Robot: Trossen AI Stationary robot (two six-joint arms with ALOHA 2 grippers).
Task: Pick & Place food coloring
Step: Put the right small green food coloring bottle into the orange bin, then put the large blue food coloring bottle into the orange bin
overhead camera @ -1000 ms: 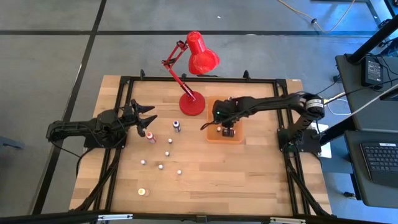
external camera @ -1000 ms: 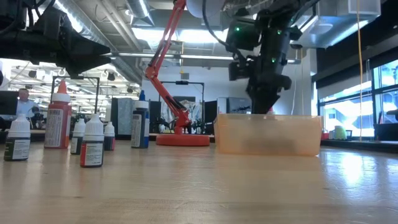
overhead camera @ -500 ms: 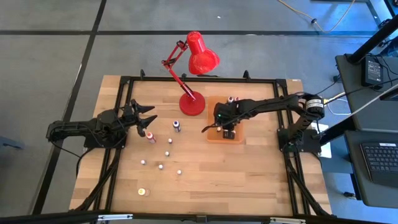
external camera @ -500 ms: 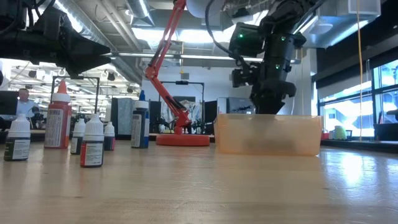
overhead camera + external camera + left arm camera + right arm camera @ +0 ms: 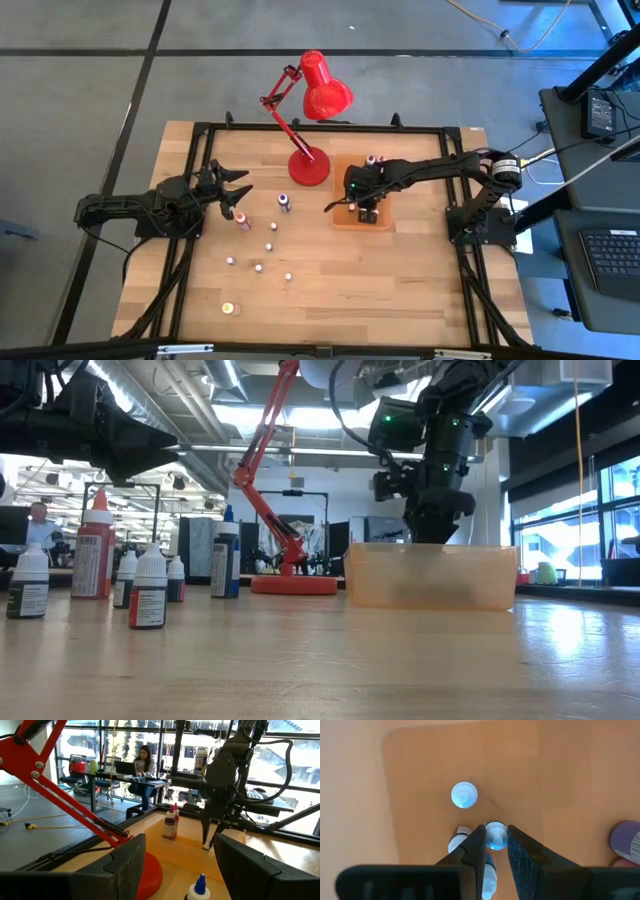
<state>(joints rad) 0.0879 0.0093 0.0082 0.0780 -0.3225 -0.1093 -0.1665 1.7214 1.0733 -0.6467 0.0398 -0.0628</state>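
Note:
Several food coloring bottles stand upright on the table: a red one (image 5: pixel 243 218), a blue-capped one (image 5: pixel 284 202) and smaller white-capped ones (image 5: pixel 269 246), which line up at the left of the low view (image 5: pixel 150 590). Two more bottles (image 5: pixel 369 160) stand at the far edge of the orange tray (image 5: pixel 384 222). My right gripper (image 5: pixel 495 842) points down into the tray, shut on a small white-capped bottle (image 5: pixel 495 833); other caps (image 5: pixel 464 795) stand beside it. My left gripper (image 5: pixel 238 193) hovers open above the table's left part, beside the red bottle. My right gripper pinches a small food coloring bottle at its white cap (image 5: pixel 495 831) between the two fingertips (image 5: pixel 476 842), coming from above and pointing down. The bottle is upright inside the tray (image 5: pixel 206 845). I cannot tell whether its bottom rests on the tray floor.
A red desk lamp stands with its base (image 5: pixel 308 167) just left of the tray, its arm and shade (image 5: pixel 325 88) reaching past the far edge. A yellow-capped bottle stands near the front left. A black frame rims the table (image 5: pixel 330 128).
My right gripper has gone down into the orange tray and shifted slightly toward the near edge, uncovering the two bottles at the tray's far edge; it has kept still for the last half second.

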